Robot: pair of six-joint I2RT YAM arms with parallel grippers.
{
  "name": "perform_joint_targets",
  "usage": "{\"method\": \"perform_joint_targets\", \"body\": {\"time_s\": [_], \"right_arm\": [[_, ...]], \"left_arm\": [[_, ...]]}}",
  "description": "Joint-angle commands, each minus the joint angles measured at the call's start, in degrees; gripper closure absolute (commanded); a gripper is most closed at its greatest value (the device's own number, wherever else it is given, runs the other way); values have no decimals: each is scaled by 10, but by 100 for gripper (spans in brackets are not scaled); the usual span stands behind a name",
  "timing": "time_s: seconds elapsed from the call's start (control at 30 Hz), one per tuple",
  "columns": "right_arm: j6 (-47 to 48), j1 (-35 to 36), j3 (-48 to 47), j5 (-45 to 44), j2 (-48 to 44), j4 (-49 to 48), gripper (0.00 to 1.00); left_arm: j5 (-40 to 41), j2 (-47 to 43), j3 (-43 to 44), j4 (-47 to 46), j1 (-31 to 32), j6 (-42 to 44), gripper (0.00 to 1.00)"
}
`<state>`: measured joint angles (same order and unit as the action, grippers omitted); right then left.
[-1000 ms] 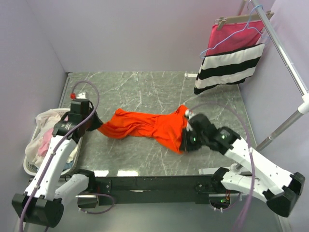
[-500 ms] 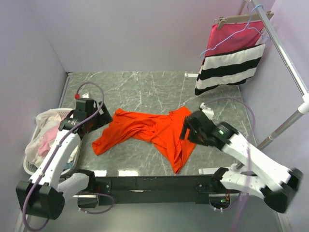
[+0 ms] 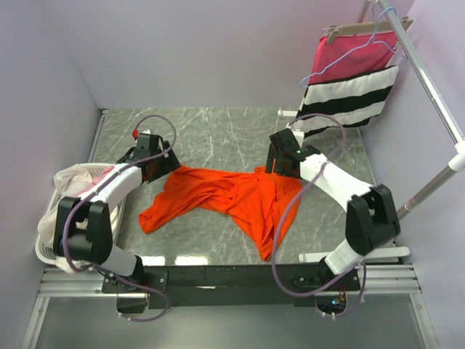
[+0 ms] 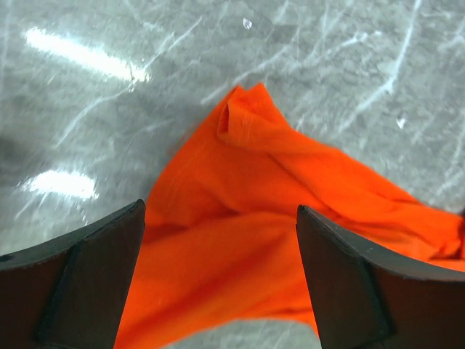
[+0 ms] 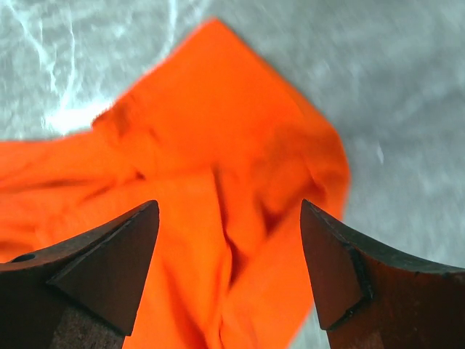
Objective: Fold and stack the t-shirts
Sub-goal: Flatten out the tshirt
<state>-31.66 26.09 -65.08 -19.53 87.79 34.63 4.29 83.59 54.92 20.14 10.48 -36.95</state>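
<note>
A bright orange-red t-shirt (image 3: 232, 198) lies crumpled across the middle of the marble table, one end trailing toward the near edge. My left gripper (image 3: 161, 166) hovers over its far left corner, open, nothing between the fingers. The left wrist view has the orange shirt (image 4: 261, 182) under the spread gripper (image 4: 220, 208). My right gripper (image 3: 280, 163) hangs over the shirt's far right corner, also open and empty. The right wrist view looks down on an orange corner (image 5: 218, 123) between the wide gripper (image 5: 229, 205). Cream-white and pale pink t-shirts (image 3: 75, 190) sit bunched in the basket at the left.
A white laundry basket (image 3: 45, 247) stands off the table's left edge. A pink cloth with black and white stripes (image 3: 347, 91) hangs on a hanger from a metal rack (image 3: 430, 81) at the back right. Lilac walls close in at the back and left.
Both grippers opened and let go of the orange shirt, which dropped slack onto the table. Both arms then swung toward the back, over the shirt's far corners.
</note>
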Motion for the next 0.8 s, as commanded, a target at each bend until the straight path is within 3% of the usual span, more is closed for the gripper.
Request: {"method": "perform_joint_targets", "body": {"time_s": [0.0, 0.47, 0.6, 0.77], "right_arm": [[69, -22, -55, 20, 75, -55, 16], [107, -99, -134, 77, 213, -77, 15], [113, -112, -145, 94, 231, -80, 15], [121, -120, -166, 135, 263, -77, 16]], "left_arm": [[-7, 32, 23, -60, 2, -6, 10], [-27, 143, 68, -107, 2, -4, 14], [-39, 161, 77, -115, 7, -7, 19], [-54, 177, 85, -117, 18, -4, 36]]}}
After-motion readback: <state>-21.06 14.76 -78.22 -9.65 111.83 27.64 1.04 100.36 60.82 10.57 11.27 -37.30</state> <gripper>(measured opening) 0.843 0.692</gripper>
